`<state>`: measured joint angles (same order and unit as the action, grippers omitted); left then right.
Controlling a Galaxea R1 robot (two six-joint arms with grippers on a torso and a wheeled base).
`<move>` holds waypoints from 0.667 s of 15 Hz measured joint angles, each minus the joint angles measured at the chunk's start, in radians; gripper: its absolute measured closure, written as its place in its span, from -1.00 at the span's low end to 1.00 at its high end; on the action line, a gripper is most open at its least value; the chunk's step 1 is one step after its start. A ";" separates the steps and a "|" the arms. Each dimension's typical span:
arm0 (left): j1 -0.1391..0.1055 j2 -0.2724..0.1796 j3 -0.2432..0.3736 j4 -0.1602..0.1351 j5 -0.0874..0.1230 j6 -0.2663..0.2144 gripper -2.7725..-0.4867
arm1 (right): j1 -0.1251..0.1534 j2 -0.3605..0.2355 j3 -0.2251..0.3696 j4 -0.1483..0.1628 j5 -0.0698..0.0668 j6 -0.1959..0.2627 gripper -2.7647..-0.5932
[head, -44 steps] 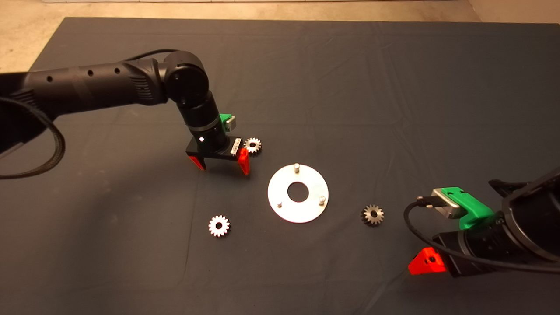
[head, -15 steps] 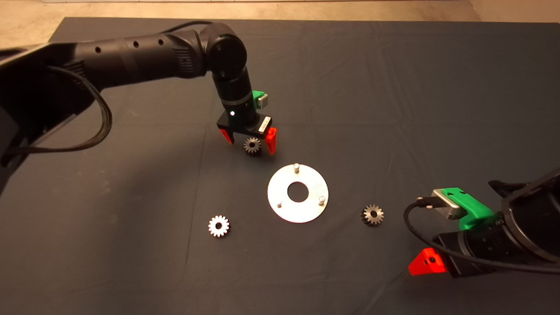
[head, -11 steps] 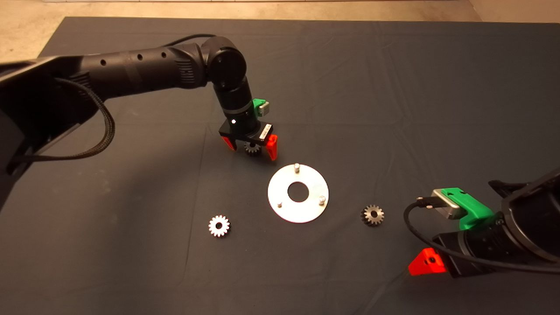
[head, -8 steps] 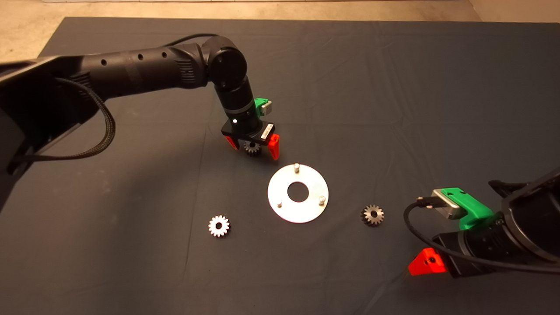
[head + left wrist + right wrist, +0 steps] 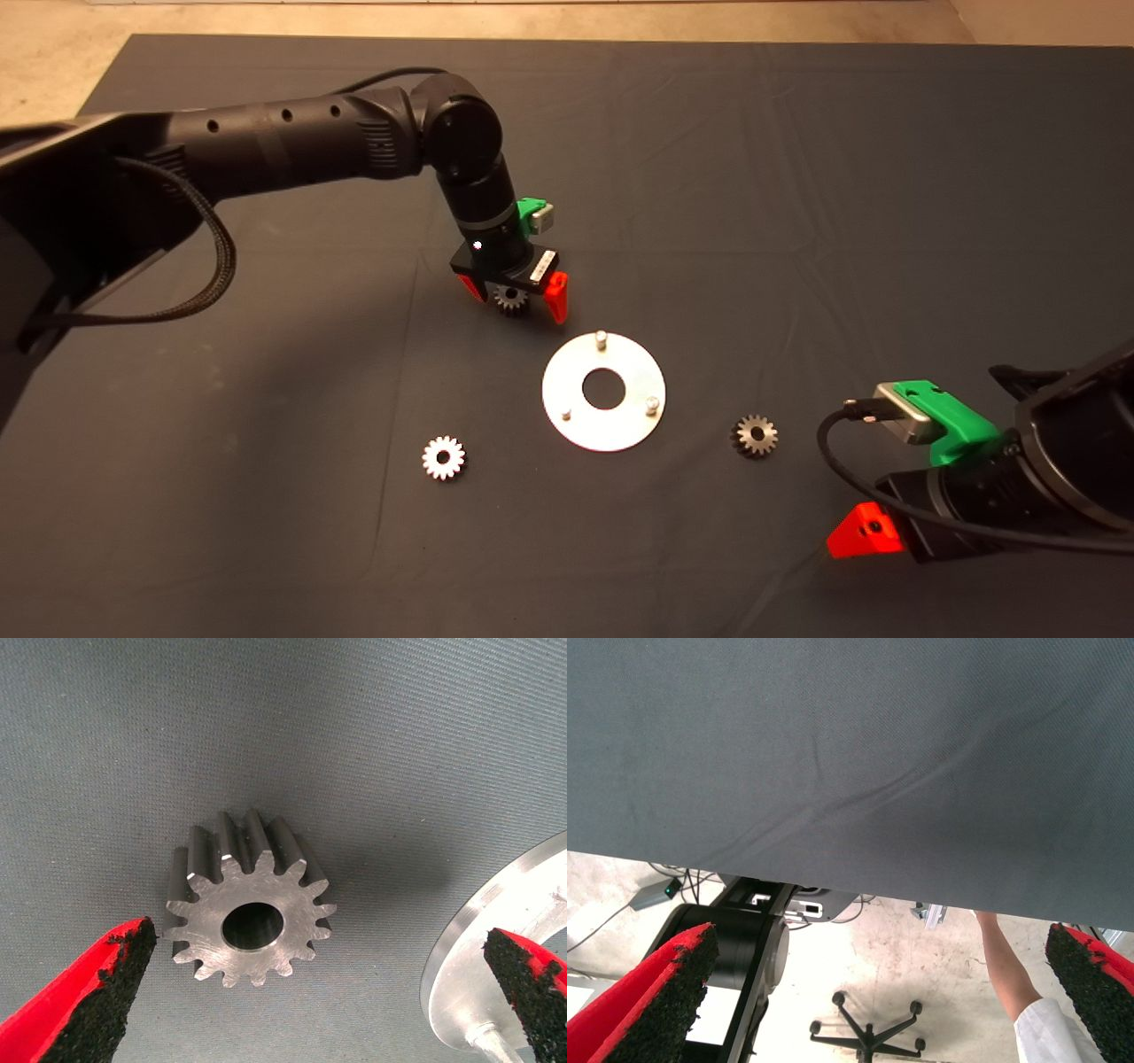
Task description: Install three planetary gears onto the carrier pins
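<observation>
Three planetary gears lie flat on the mat. One gear [image 5: 511,299] [image 5: 248,900] sits between the spread fingers of my left gripper [image 5: 516,299] [image 5: 319,1010], which is lowered around it, open and not touching it. A second gear [image 5: 443,458] lies at the front left and a third [image 5: 754,436] to the right of the round shiny plate [image 5: 576,430] [image 5: 478,948]. The three carrier pins [image 5: 601,338] [image 5: 565,413] [image 5: 651,404] stand bare on the plate. My right gripper [image 5: 864,532] [image 5: 877,1001] waits open at the lower right.
The right wrist view shows the mat's edge [image 5: 833,877], the floor beyond it, a chair base [image 5: 868,1028] and a person's arm [image 5: 1010,983]. The mat's far edge [image 5: 567,40] borders a pale floor.
My left gripper moved from left of the far gear to over it, then sank down around it. The gears, plate and right arm stayed put.
</observation>
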<state>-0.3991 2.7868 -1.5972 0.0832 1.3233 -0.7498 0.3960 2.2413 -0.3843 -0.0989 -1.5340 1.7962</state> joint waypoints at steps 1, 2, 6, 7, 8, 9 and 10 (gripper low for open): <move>0.000 0.000 0.000 0.005 0.000 0.000 -0.90 | 0.000 0.000 0.000 0.000 0.000 0.000 -0.99; 0.000 0.001 0.000 0.020 0.000 0.000 -0.81 | 0.000 0.000 0.000 0.000 0.000 0.000 -0.99; 0.000 0.014 -0.003 0.042 0.001 0.000 -0.66 | 0.000 0.000 0.000 0.000 0.000 0.000 -0.99; 0.002 0.015 -0.003 0.050 0.001 0.000 -0.66 | 0.000 0.000 0.000 0.000 0.000 0.000 -0.99; 0.007 0.017 -0.003 0.064 0.002 0.000 -0.66 | 0.000 0.000 0.000 0.000 0.000 0.000 -0.99; 0.017 0.019 -0.003 0.076 0.005 0.001 -0.59 | 0.000 0.000 0.000 0.000 0.000 0.000 -0.99; 0.018 0.020 -0.001 0.085 0.009 0.004 -0.53 | 0.000 0.000 0.000 0.000 0.000 0.000 -0.99</move>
<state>-0.3813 2.8069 -1.5985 0.1679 1.3321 -0.7455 0.3964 2.2413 -0.3843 -0.0989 -1.5338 1.7962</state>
